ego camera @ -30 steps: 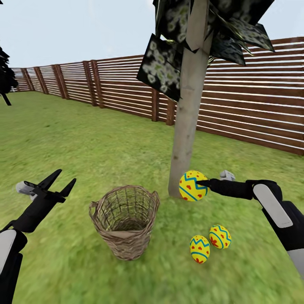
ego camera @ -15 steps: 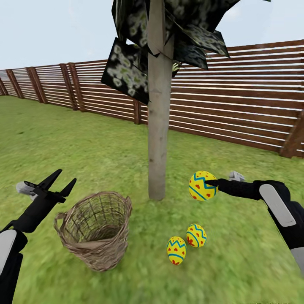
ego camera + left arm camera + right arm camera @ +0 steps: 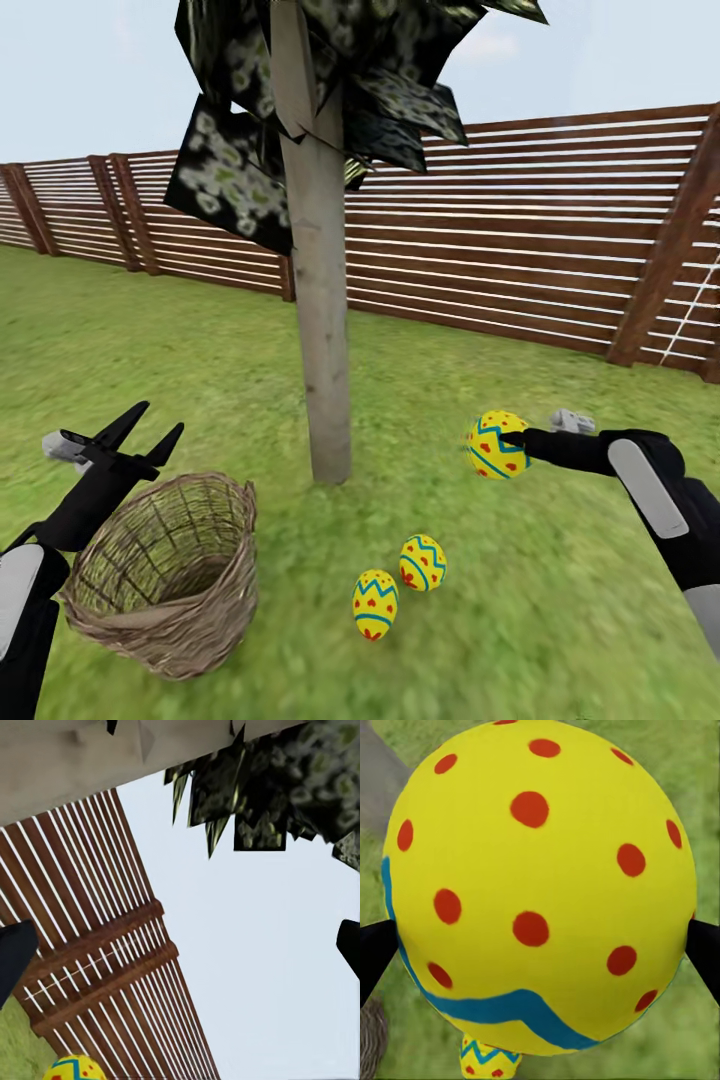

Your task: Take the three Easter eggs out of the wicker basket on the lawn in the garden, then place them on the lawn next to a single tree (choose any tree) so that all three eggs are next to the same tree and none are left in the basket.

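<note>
Beside the pale grey-beige tree trunk (image 3: 322, 330) two yellow zigzag-banded Easter eggs (image 3: 398, 585) lie on the green lawn (image 3: 520, 600), the tan woven wicker basket (image 3: 160, 575) looks empty, the right hand (image 3: 512, 440) pinches the third yellow egg (image 3: 497, 445) unplaced above the grass, and the left hand (image 3: 142, 425) is spread.

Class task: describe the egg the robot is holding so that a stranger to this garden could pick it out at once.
Find the pale tree trunk in front of the slatted fence. To its right, the right gripper holds an egg above the lawn. The other two eggs lie on the grass.
</note>
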Robot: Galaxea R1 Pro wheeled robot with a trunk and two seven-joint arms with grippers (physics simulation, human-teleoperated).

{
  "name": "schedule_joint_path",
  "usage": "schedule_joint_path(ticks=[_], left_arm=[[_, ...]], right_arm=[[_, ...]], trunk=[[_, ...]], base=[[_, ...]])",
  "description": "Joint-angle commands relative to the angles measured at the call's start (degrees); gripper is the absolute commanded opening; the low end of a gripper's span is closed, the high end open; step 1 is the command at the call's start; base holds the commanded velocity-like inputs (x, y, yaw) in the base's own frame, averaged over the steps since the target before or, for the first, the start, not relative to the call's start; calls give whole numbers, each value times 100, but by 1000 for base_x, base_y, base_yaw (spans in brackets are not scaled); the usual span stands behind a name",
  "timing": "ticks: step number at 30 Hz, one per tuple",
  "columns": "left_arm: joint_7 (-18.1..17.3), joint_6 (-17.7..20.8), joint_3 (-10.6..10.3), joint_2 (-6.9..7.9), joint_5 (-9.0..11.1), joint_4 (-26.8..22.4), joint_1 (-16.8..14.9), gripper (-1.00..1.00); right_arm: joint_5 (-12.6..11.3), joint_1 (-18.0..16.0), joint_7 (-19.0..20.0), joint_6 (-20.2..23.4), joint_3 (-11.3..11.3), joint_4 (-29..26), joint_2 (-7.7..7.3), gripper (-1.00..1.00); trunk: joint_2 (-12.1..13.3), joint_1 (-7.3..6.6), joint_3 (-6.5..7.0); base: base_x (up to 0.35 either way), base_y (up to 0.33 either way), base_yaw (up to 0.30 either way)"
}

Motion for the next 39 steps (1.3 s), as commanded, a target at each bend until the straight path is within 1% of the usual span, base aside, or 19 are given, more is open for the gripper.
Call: schedule_joint_path(ticks=[1, 4, 5, 8, 9, 10, 11, 13, 14, 15, 17, 20, 22, 24, 26, 28, 32, 36, 39], left_arm=[[-3, 32, 5, 2, 11, 0, -3, 100], [-3, 32, 5, 0, 10, 0, -3, 100], [-3, 32, 5, 0, 13, 5, -3, 100], [-3, 32, 12, -1, 13, 6, -3, 100], [-3, 32, 9, -1, 13, 5, -3, 100], [-3, 32, 7, -2, 14, 4, -3, 100], [-3, 32, 6, -1, 13, 1, -3, 100], [-3, 32, 6, -1, 11, 0, -3, 100], [-3, 32, 5, -1, 10, 0, -3, 100], [-3, 32, 5, -1, 10, -4, -3, 100], [-3, 32, 5, -1, 10, -8, -3, 100], [-3, 32, 5, -1, 10, -3, -3, 100], [-3, 32, 5, -1, 10, -1, -3, 100], [-3, 32, 5, -1, 10, -1, -3, 100], [-3, 32, 5, -4, 10, 0, -3, 100], [-3, 32, 5, -6, 13, 0, -3, 100], [-3, 32, 5, -8, 18, -9, -3, 100], [-3, 35, 2, -4, 18, -9, -3, 100], [-3, 39, -25, -1, 18, -9, -3, 100]], right_arm=[[-9, -4, -150, -54, 15, -3, -4, -100], [232, -3, -359, -179, 36, 3, 10, -100], [322, 1, -381, -192, 46, 38, 38, -100], [449, 3, -396, -200, 61, 101, 141, -100], [535, 4, -397, -206, 75, 153, 180, -100], [694, 4, -397, -264, 88, 293, 305, -100], [1037, 4, -403, -427, 102, 559, 561, -100], [1979, -3, -399, -720, 119, 978, 1074, -100], [2321, -4, -398, -843, 114, 1071, 1245, -100], [2660, -4, -398, -965, 110, 1143, 1396, -100], [2883, -4, -397, -1042, 112, 1183, 1492, -100], [2943, -4, -445, -1061, 115, 1192, 1528, -100], [2946, -4, -585, -1062, 115, 1193, 1587, -100], [2941, -4, -822, -1065, 123, 1195, 1664, -100], [2939, -4, -887, -1070, 126, 1212, 1711, -100], [2946, -4, -903, -1084, 132, 1344, 1725, -100], [2948, -4, -907, -1293, 166, 1497, 1728, -100], [2945, -4, -907, -1325, 169, 1586, 1729, -100], [2946, -4, -907, -1326, 168, 1604, 1729, -100]], trunk=[[-2, -1, -2], [-2, -1, 2], [-2, -1, 2], [-2, -1, 2], [-2, -1, 2], [-2, -1, 2], [-2, -1, 2], [-2, -1, 2], [-2, -1, 2], [-2, -1, 2], [-2, -1, 2], [-2, -1, 7], [-2, -1, 11], [-2, -1, 15], [-2, -1, 16], [-2, -1, 16], [-2, -1, 17], [-2, -1, 17], [-2, -1, 17]], base=[[45, -196, -53], [69, -260, -15], [49, -164, -2], [11, -36, 41], [2, -7, 133], [1, -3, 165], [0, -1, 101], [22, -66, 29], [83, -195, 9], [112, -256, 4], [125, -283, 54], [131, -297, 242], [130, -283, 276], [45, -90, 280], [8, -16, 282], [2, -3, 284], [0, 0, 284], [0, -16, 284], [0, -253, 180]])
